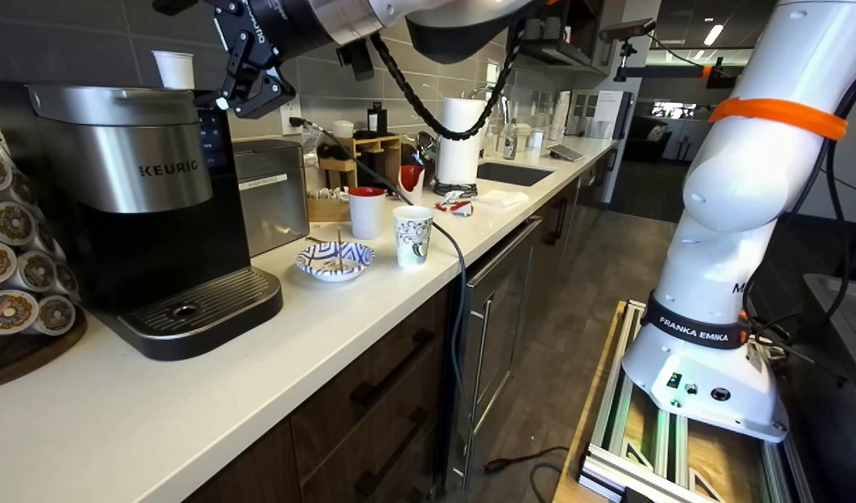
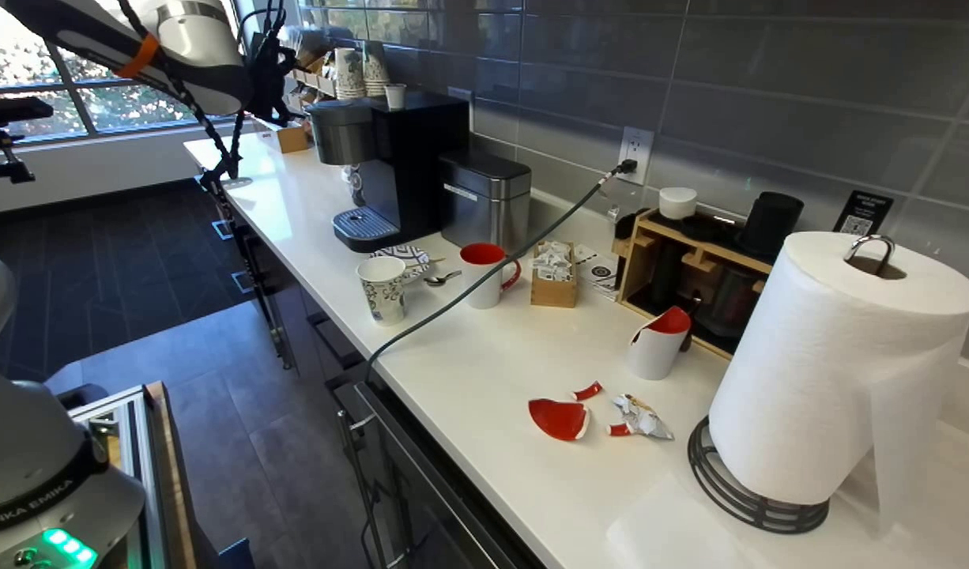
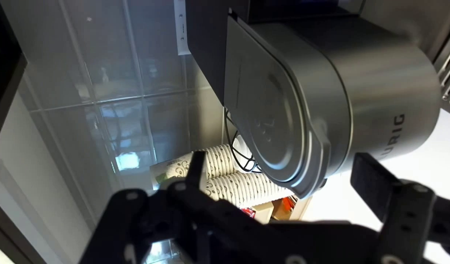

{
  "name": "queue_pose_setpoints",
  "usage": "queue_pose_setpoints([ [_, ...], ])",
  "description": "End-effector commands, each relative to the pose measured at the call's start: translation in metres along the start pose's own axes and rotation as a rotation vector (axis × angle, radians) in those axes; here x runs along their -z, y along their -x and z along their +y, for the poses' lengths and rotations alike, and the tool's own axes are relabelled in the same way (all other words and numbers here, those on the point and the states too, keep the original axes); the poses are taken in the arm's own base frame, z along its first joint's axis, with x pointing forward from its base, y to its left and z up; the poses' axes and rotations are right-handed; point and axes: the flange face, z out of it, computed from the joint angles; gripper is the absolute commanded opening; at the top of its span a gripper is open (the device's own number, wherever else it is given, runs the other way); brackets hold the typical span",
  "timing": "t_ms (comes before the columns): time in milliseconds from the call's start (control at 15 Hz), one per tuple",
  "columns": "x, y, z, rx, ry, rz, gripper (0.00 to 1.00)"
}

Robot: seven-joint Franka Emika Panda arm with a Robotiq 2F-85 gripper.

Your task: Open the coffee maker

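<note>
The coffee maker, black with a silver front and top band, stands on the counter in both exterior views (image 1: 145,164) (image 2: 421,158). Its drip tray (image 1: 204,304) juts out at the front. In the wrist view the coffee maker (image 3: 386,88) lies sideways, and its lid (image 3: 269,110) is down, with the lid handle (image 3: 315,161) at the front edge. My gripper (image 3: 279,161) is open and empty. In the wrist view the handle shows between the two fingers, nearer the camera than which I cannot tell. In both exterior views the gripper (image 1: 194,56) (image 2: 279,87) is high near the lid's front.
A small white cup (image 1: 174,70) stands on top of the coffee maker. A pod carousel (image 1: 23,272) and a metal bin (image 1: 271,195) flank it. A patterned bowl (image 1: 335,260), a paper cup (image 1: 412,237), a red-lined mug (image 2: 484,288) and a cable (image 2: 484,273) lie nearby.
</note>
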Motion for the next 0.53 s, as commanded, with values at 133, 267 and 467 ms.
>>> queue_pose_setpoints([
  [133,-0.0079,-0.0101,0.0056,0.021,0.030,-0.040,1.00],
  [267,-0.0101,-0.0114,0.0059,0.023,0.030,-0.046,1.00],
  [467,-0.0135,-0.0119,0.0037,0.017,0.020,-0.051,1.00],
])
